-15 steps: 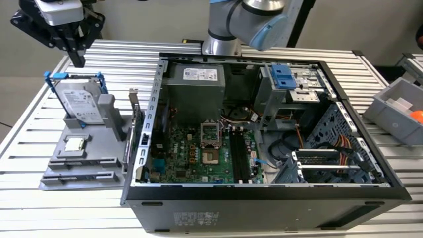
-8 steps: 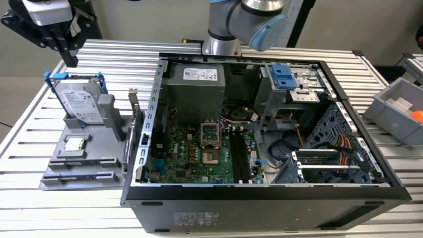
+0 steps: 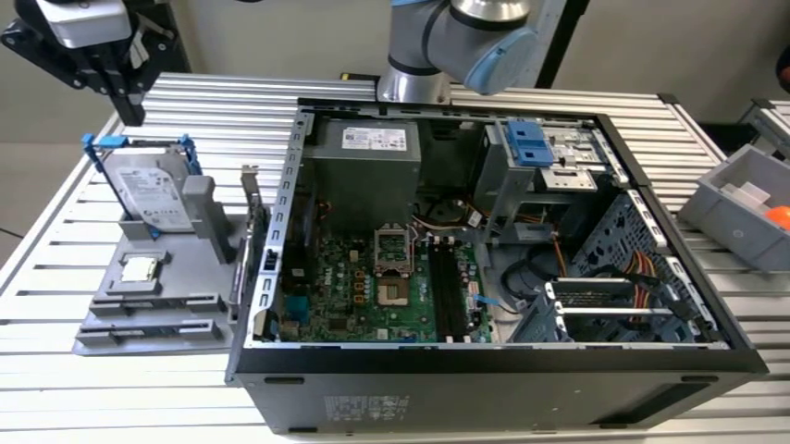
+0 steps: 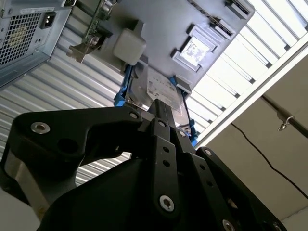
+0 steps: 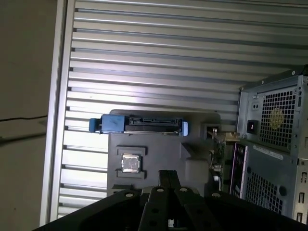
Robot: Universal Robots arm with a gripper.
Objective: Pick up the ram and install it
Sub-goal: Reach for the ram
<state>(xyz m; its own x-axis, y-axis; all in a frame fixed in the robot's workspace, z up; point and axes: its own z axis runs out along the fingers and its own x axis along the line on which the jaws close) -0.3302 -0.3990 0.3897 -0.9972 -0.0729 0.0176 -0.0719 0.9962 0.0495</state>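
Note:
The ram sits in the long narrow holders at the front of the grey fixture. In the exterior view the ram is in the long low strips below the processor chip. My gripper hangs high over the table's far corner on the exterior view's left, beyond the fixture and well apart from the ram. In both wrist views its black fingers lie together with nothing between them. The motherboard's long black slots lie inside the case.
A silver hard drive in a blue bracket stands upright on the fixture, with a small square processor chip in front of it. A grey bin holding something orange sits at the exterior view's right. The slatted metal table has edges close by.

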